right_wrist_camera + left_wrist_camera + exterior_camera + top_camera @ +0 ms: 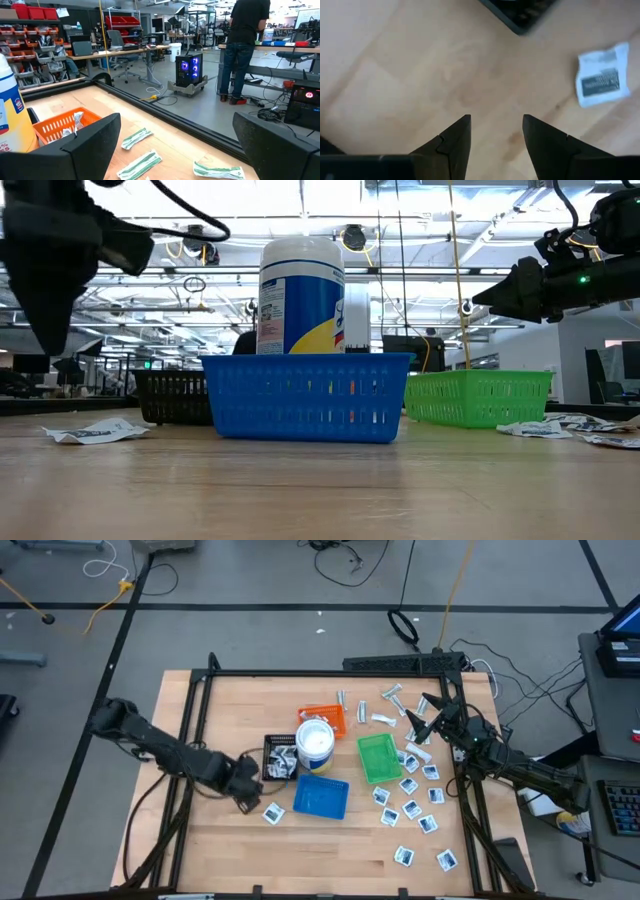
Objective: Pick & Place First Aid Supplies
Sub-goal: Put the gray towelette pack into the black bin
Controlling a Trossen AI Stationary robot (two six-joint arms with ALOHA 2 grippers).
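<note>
White tub (pixel 315 741) between orange tray (pixel 333 716) (behind) and blue tray (pixel 322 797).

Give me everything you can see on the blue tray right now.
The blue tray is a shallow rectangular basket, plastic by its look, with slotted walls, sitting flat on the wooden table in front of the white tub. From above its floor shows plain blue, with no packets visible in it. No gripper touches it. One white packet lies just off its left side.

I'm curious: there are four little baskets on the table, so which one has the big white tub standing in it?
None of them. The tub stands in front of the orange basket; the black, green and blue baskets hold none.
</note>
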